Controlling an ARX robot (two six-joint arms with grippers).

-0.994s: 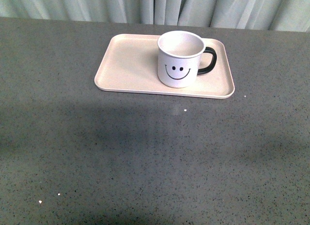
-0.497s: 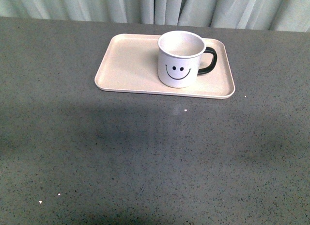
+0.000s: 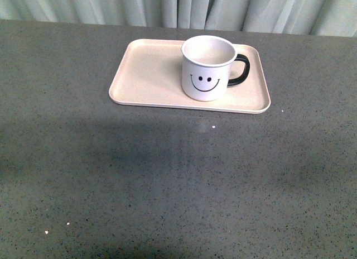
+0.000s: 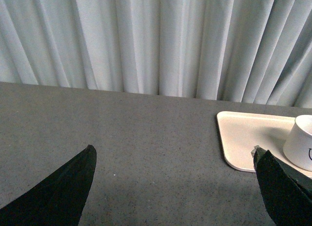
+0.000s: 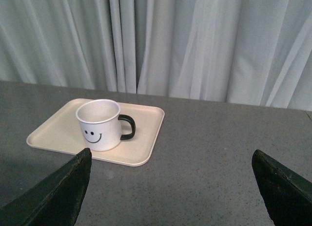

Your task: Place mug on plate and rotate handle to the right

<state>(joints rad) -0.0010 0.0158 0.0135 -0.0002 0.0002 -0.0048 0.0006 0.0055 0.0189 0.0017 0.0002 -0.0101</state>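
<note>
handle point(image 3: 240, 70) rightward, mug point(image 3: 207, 67) seemingly upright

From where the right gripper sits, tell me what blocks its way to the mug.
Nothing visible does. Only bare table lies between the open right gripper and the mug, which stands upright on the plate, handle unobstructed.

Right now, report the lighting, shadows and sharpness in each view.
Front view: soft even light, broad faint shadows across the table, mug sharp. Left wrist view: the left gripper's fingers dark, plate slightly soft. Right wrist view: clear, no glare.
</note>
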